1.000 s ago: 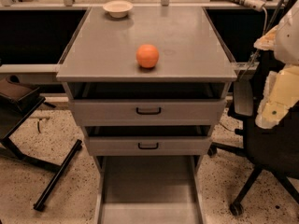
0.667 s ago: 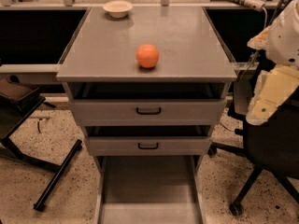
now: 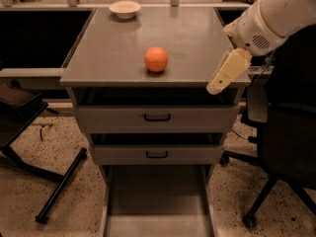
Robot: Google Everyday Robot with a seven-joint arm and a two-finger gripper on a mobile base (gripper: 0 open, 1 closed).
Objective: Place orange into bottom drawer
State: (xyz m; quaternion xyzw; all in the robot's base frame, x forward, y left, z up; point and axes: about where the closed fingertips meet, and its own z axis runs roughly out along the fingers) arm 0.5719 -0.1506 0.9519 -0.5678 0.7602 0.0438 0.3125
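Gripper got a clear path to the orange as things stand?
Probably yes. The gripper hangs at the front right edge of the cabinet top, and the orange sits in the open to its left with only bare surface between. The white bowl is far back, out of the way.

The cabinet top (image 3: 197, 38) bears orange (image 3: 156, 59), bowl (image 3: 125, 9) (far back); gripper (image 3: 219, 81) overhangs edge.

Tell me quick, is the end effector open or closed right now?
End effector: over the cabinet's right front corner, away from the orange; open.
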